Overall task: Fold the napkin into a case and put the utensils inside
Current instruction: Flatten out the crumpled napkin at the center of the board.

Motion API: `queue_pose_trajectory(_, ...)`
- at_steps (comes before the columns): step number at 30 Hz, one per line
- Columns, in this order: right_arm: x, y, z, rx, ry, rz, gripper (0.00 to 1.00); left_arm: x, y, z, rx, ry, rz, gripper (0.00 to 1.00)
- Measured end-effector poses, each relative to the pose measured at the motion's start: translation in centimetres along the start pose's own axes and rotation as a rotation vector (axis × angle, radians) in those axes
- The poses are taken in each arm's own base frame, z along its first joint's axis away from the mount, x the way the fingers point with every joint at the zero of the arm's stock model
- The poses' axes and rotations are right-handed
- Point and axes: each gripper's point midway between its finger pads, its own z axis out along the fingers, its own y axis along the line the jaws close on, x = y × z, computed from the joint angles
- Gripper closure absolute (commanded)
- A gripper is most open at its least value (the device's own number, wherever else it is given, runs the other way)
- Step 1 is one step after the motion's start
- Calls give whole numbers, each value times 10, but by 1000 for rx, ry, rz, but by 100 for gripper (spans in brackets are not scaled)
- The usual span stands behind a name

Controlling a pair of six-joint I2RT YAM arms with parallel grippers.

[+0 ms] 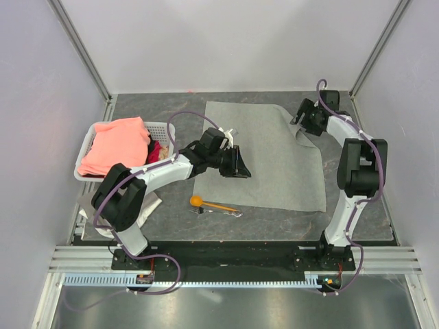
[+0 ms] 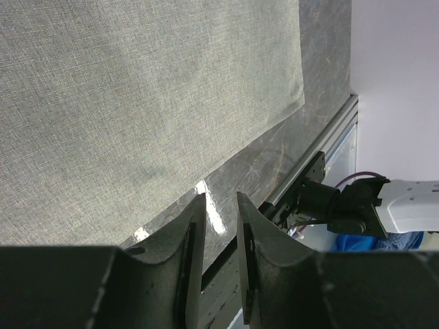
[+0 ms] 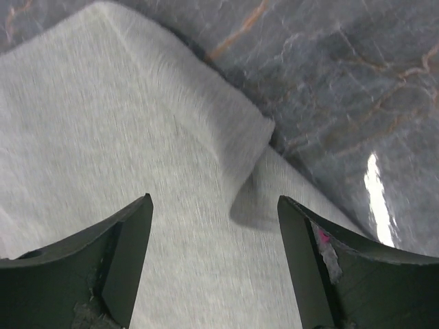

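Observation:
The light grey napkin (image 1: 264, 154) lies spread flat on the dark table, its far right corner turned over in a small flap (image 3: 233, 130). My right gripper (image 1: 302, 122) hovers just over that flap, open wide with nothing between its fingers (image 3: 214, 202). My left gripper (image 1: 240, 166) hangs above the napkin's left part (image 2: 137, 103), its jaws a narrow gap apart and empty (image 2: 221, 199). Just off the napkin's near edge lie the orange spoon (image 1: 206, 203) and the silvery fork (image 1: 223, 212). No case is in view.
A white basket (image 1: 164, 127) at the left holds a salmon-pink cloth (image 1: 116, 144). A whitish rag (image 1: 147, 205) lies under the left arm. A metal rail (image 2: 322, 144) runs along the table's edge. Walls close in the back and both sides.

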Motion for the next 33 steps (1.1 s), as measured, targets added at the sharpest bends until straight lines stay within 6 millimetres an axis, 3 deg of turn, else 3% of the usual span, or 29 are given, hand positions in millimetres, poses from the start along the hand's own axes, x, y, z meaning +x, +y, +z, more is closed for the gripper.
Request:
queue_pose_trajectory(3, -7, -5, 19, -20, 14, 56, 27, 0, 0, 0, 1, 1, 0, 69)
queue_pose_trajectory(6, 1, -12, 34, -21, 49, 122, 30, 0, 0, 0, 1, 1, 0, 69)
queue_pose_trajectory(10, 9, -15, 44, -36, 77, 187, 34, 0, 0, 0, 1, 1, 0, 69)
queue_pose_trajectory(13, 4, -9, 47, -68, 63, 220, 37, 0, 0, 0, 1, 1, 0, 69)
queue_pose_trajectory(17, -9, 1, 50, -117, 20, 237, 60, 0, 0, 0, 1, 1, 0, 69)
queue_pose_trajectory(19, -15, 3, 54, -135, 6, 246, 64, 0, 0, 0, 1, 1, 0, 69)
queue_pose_trajectory(20, -18, 4, 57, -145, -1, 254, 79, 0, 0, 0, 1, 1, 0, 69)
queue_pose_trajectory(23, -24, 1, 68, -160, -13, 268, 95, 0, 0, 0, 1, 1, 0, 69)
queue_pose_trajectory(25, -27, -5, 72, -156, -24, 265, 97, 0, 0, 0, 1, 1, 0, 69)
queue_pose_trajectory(29, -52, -17, 73, -132, -92, 222, 98, 0, 0, 0, 0, 0, 0, 69)
queue_pose_trajectory(33, -95, -21, 73, -120, -216, 153, 95, -1, 1, 0, -7, -5, 0, 68)
